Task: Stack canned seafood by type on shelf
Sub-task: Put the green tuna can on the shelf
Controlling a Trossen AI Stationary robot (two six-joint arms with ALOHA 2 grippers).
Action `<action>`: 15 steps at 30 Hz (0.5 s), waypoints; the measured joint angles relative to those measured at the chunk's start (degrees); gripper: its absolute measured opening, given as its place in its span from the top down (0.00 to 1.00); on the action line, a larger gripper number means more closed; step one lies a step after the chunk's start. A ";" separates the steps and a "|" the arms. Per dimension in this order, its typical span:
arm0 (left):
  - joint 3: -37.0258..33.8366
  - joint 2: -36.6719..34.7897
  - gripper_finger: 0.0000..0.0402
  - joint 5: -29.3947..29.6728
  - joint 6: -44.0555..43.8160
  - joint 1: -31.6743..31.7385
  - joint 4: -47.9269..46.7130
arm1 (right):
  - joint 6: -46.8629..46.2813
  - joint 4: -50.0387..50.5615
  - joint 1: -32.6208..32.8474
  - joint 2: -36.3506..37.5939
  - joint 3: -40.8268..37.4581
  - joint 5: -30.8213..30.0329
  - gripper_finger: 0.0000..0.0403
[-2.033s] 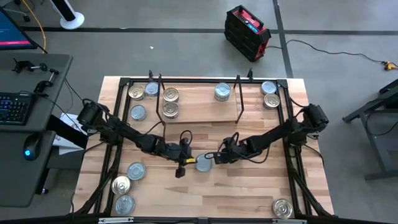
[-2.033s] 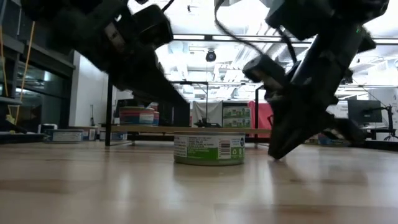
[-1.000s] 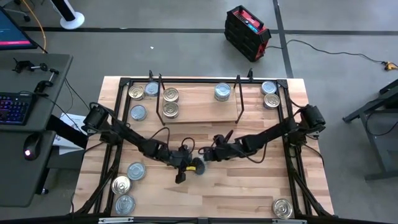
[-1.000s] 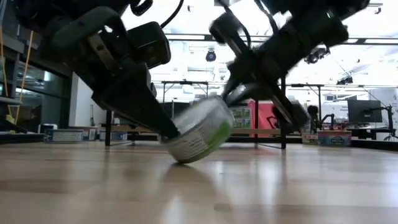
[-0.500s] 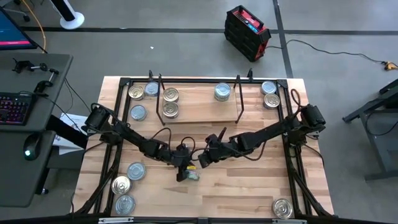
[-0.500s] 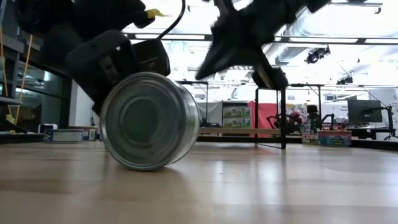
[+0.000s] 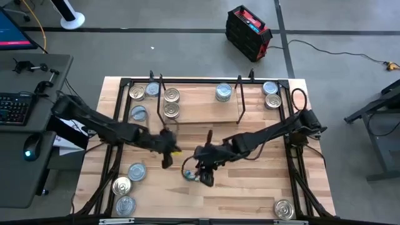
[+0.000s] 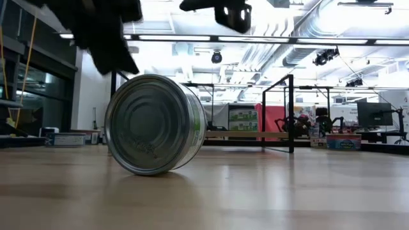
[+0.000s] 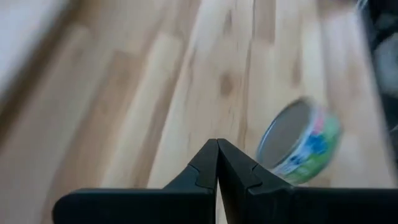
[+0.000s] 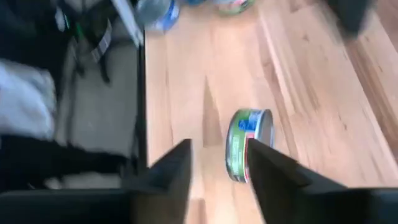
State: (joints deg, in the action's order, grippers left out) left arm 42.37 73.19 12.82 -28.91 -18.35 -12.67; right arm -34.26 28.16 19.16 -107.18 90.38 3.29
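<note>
One tin of canned seafood (image 8: 155,124) stands on its rim on the tabletop, its silver end facing the near edge; it also shows in the high view (image 7: 189,175). My left gripper (image 9: 217,144) is shut and raised, off to the tin's left. My right gripper (image 10: 219,148) is open and hangs above and just right of the tin (image 10: 245,124). The shelf (image 7: 200,106) lies at the far side with three tins lying flat on it: two gold-lidded (image 7: 170,102) at its left end, one silver-blue (image 7: 223,92) at its right.
More tins lie flat on the table: three left of the shelf (image 7: 139,113), two right of it (image 7: 271,95), three at the near left corner (image 7: 125,187), one at the near right corner (image 7: 284,209). Black uprights (image 7: 239,94) stand at the shelf's ends.
The tin, tilted between both grippers a second ago, has tipped up onto its rim and shifted a little toward the near edge. Both grippers have risen clear of it. The left has drawn back toward the table's left; the right has moved toward the near edge and rolled.
</note>
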 joint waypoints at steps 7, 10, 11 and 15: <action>0.02 -15.08 1.00 0.88 -9.86 -1.01 -0.48 | 7.35 11.59 1.90 -11.38 10.89 -6.05 0.31; 0.02 -18.78 1.00 0.86 -11.40 -2.10 0.48 | 7.33 13.41 1.69 -14.84 13.95 -6.48 0.24; 0.02 -19.52 1.00 0.86 -11.40 -2.43 0.91 | 7.20 13.50 1.53 -15.76 14.67 -6.41 0.22; 0.02 -21.10 1.00 0.85 -10.52 -3.25 1.28 | 5.82 13.81 1.46 -18.55 16.74 -4.28 0.20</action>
State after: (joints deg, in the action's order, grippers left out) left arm 42.39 52.09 13.67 -39.43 -21.60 -11.39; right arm -28.45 41.98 20.62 -125.73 107.12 -0.99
